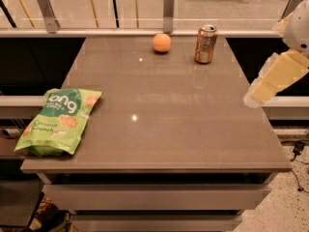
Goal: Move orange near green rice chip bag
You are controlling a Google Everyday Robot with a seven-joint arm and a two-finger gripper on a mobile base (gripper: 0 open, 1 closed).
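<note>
The orange (161, 42) is small, round and matte-skinned. It sits at the far edge of the counter (164, 129), just left of an upright gold-brown can (205, 44) and not touching it. The green rice chip bag (60, 121) lies flat at the near left corner, glossy, with white lettering and pictured chips, well apart from the orange. The counter is grey-brown and shiny, with small light glints. A glass railing with metal posts (168, 8) runs behind it. My end effector (257, 94) hovers off the counter's right edge, and it is open.
</note>
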